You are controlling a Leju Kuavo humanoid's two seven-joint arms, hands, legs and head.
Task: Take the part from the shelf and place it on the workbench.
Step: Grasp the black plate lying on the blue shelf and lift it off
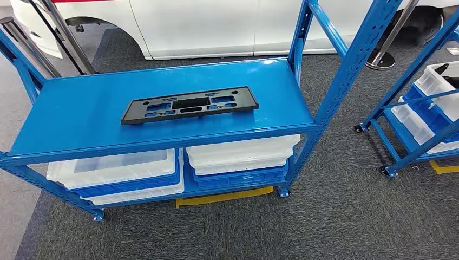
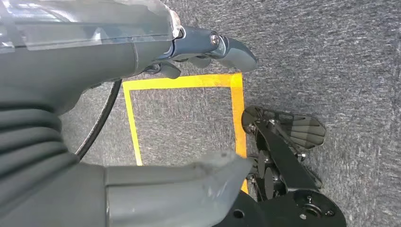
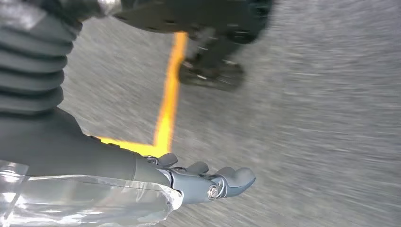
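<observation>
While both arms hang at my sides, the part (image 1: 189,104) lies flat on the blue shelf (image 1: 81,116), ahead and slightly left of centre, long axis running left to right across my view. Left robot hand (image 2: 142,118) and right robot hand (image 3: 189,182) hold nothing, fingers apart, over carpet. Neither arm looks clearly nearer; left marginally, I judge.

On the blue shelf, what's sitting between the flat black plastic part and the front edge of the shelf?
Nothing: in the head view, the stretch of blue metal shelf top between the flat black rectangular plastic part and the front edge is bare.
</observation>
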